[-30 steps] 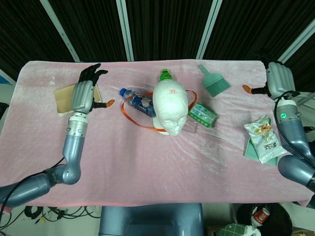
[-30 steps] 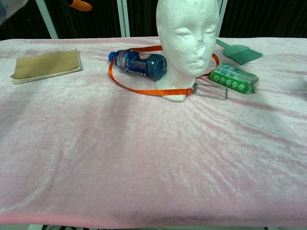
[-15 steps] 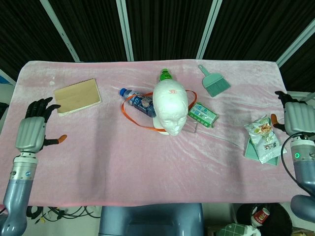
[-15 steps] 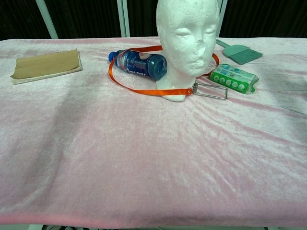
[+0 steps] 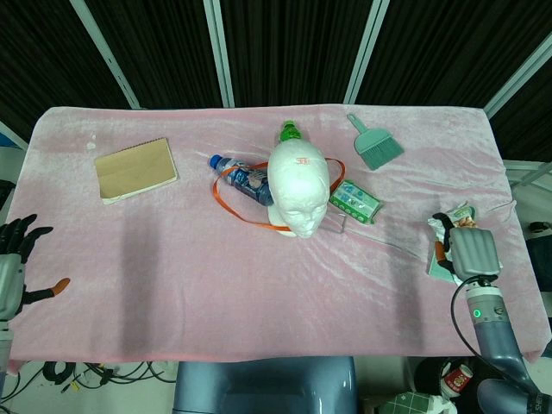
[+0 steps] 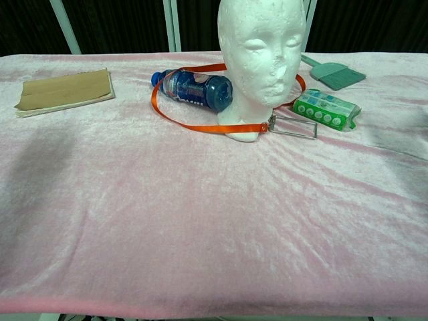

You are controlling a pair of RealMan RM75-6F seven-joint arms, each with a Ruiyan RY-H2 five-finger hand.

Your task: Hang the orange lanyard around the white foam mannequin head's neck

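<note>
Your left hand (image 5: 10, 274) has dropped back from over the notebook to the near left edge of the surface (image 5: 172, 302), over the pink cloth; its fingers are spread and it holds nothing. The notebook (image 5: 135, 169) lies uncovered at the far left. At the centre, the orange lanyard (image 6: 175, 121) already loops around the base of the white foam mannequin head (image 6: 261, 47), running behind the neck, out over the blue bottle (image 6: 194, 89) and back across the front to its metal clip (image 6: 293, 127). It has not shifted while you pulled away. Your right hand (image 5: 470, 251) has also come down from the far right corner to the near right edge, over the snack packets (image 5: 450, 237); its fingers are partly closed. With both arms retreated and the loop settled round the neck, the task looks finished.
</note>
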